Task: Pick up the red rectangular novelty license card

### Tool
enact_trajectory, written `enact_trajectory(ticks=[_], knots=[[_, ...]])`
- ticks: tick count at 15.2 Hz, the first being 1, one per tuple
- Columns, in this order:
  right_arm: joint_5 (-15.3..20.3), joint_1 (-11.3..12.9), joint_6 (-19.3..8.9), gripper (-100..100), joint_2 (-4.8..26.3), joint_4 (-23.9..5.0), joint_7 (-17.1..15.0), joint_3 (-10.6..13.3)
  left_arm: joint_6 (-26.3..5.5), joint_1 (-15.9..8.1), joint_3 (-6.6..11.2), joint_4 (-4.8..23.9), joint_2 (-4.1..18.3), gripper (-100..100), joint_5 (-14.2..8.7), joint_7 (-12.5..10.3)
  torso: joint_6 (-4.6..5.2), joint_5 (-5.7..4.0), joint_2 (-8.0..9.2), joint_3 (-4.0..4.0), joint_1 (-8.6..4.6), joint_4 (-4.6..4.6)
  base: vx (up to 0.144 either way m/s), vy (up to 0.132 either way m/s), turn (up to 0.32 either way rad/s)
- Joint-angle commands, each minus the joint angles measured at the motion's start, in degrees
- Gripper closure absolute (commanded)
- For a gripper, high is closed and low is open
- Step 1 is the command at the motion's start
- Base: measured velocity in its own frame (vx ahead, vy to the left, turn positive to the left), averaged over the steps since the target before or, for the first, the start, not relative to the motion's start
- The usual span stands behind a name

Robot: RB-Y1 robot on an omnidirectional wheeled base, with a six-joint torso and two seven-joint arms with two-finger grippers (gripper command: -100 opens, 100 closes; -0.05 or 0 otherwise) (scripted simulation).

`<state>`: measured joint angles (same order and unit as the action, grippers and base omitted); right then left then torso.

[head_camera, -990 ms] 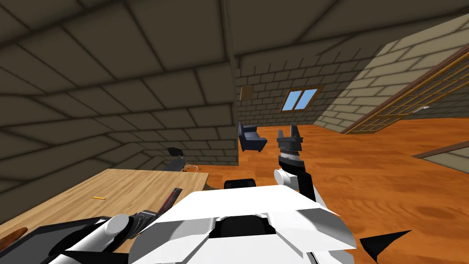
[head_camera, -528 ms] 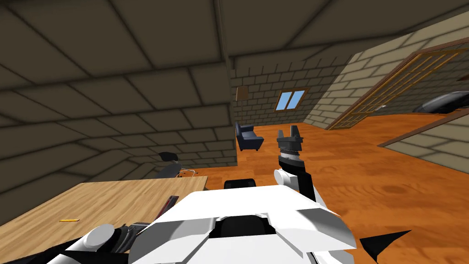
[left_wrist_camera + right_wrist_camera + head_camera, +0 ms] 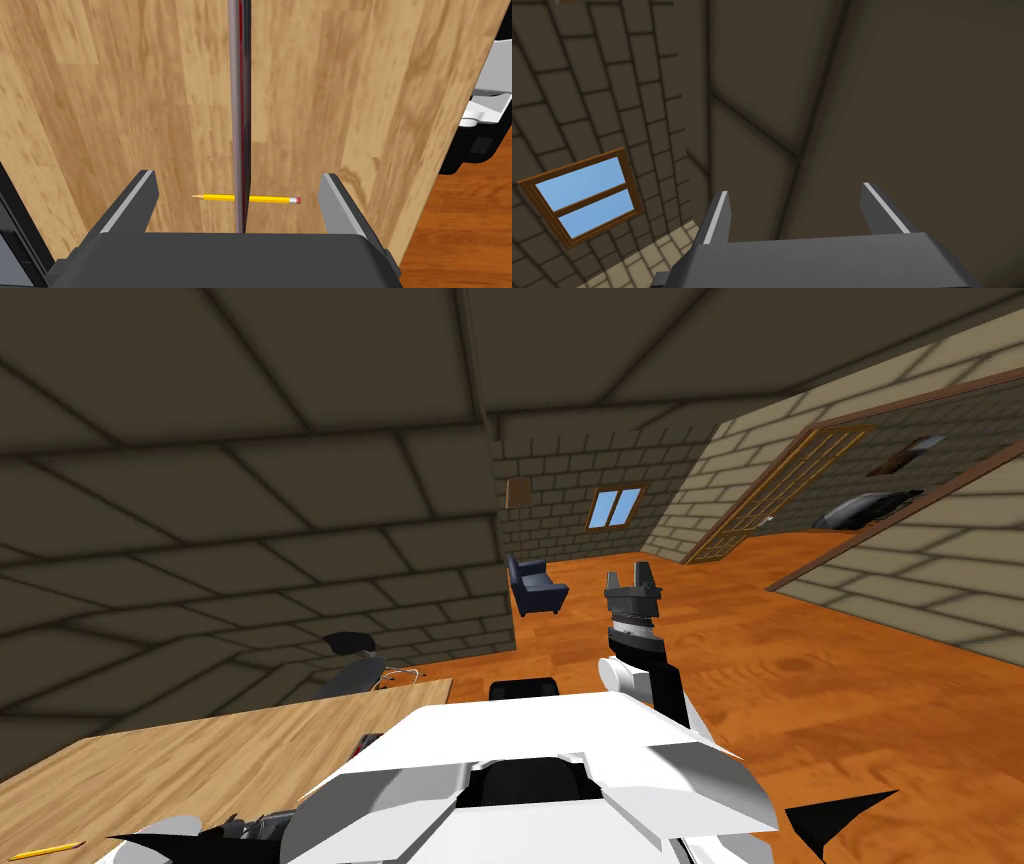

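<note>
So the card (image 3: 241,100) is showing up edge-on in the left wrist view. It's just a thin grey sliver with a red line running down it, sitting dead centre between the left end effector's (image 3: 237,174) fingers (image 3: 142,187) and running straight out ahead from its body. I'm guessing it's going to be light and fairly stiff, basically a flat plate, with smooth faces that are probably going to be slippery. Best bet, I'm thinking, is pinching across the two flat faces, which are facing the fingers. Grabbing near the middle of its length should keep it from swinging around in the grip.

The left end effector is hanging wide open right now, both fingers standing well clear of the card, so nothing is getting squeezed. Can't tell whether the card is resting on the table (image 3: 125,100) or floating off it. A yellow pencil (image 3: 270,199) is lying on the table beyond the card, crossing behind it between the fingers, so closing low might be catching that too.

The right end effector (image 3: 794,188) is sitting raised out in front, fingers spread, holding nothing.
</note>
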<state>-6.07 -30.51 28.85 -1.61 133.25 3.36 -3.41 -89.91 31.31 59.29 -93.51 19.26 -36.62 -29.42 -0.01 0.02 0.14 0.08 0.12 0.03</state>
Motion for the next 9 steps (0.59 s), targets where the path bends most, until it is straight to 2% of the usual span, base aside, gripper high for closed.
enact_trajectory(ticks=[1, 3, 4, 5, 9], knots=[[0.00, 0.00, 0.00, 0, 0.00, 0.00, 0.00, 0.00, -2.65, 0.21, 1.58, 0.85, -0.05, -100, -0.66, -0.48, 0.00, 0.00, 0.00, 0.00, 0.00, 0.00, -0.019, 0.043, -0.179], [0.00, 0.00, 0.00, 0, 0.00, 0.00, 0.00, 0.00, -4.19, 0.32, 2.54, 1.39, -0.05, -100, -1.05, -0.77, 0.00, 0.00, 0.00, 0.00, 0.03, 0.00, -0.016, 0.053, -0.164], [0.00, 0.00, 0.00, 0, 0.00, 0.00, 0.00, 0.00, -3.33, 0.22, 1.91, 0.75, -0.03, -100, -0.79, -0.78, -0.01, 0.01, 0.00, 0.00, 0.06, 0.00, -0.011, 0.036, -0.046], [0.00, -0.01, 0.00, 0, 0.00, 0.00, 0.00, 0.00, -2.01, -0.32, 1.24, 2.40, -0.19, -100, -0.15, -0.58, -0.03, 0.01, -0.02, -0.01, 0.01, 0.00, -0.005, 0.015, 0.000], [0.00, -0.01, 0.00, 0, 0.00, 0.00, 0.00, 0.00, 0.45, -1.13, 0.03, 4.67, -0.49, -100, 0.89, -0.22, -0.03, -0.02, -0.08, -0.05, -0.17, -0.02, 0.000, 0.000, 0.000]])
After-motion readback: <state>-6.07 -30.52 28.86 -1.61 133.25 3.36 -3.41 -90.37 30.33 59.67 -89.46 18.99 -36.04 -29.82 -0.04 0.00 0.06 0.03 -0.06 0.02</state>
